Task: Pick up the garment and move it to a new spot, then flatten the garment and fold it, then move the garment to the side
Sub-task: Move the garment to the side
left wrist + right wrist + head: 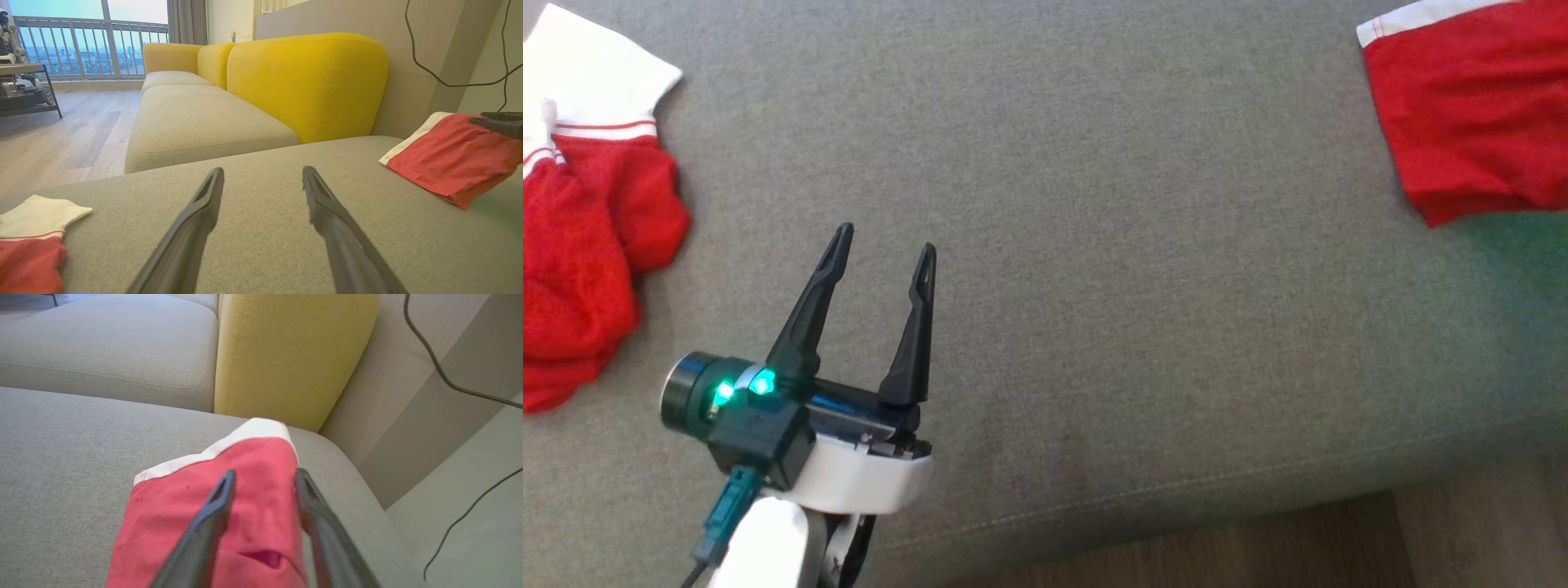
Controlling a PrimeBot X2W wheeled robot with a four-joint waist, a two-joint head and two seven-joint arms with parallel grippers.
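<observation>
My R gripper part-open over folded red garment, nothing pinched. L gripper wide open, empty. Garment at sofa seat R end, long axis + white band twd backrest.

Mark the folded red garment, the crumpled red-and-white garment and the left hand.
folded red garment [1470,106], head view, middle of red cloth
crumpled red-and-white garment [588,245], head view, red part
left hand [887,239], head view, midway between its fingertips

Red garment, white-edged, folded flat, lying on grey cushion, far right
</observation>
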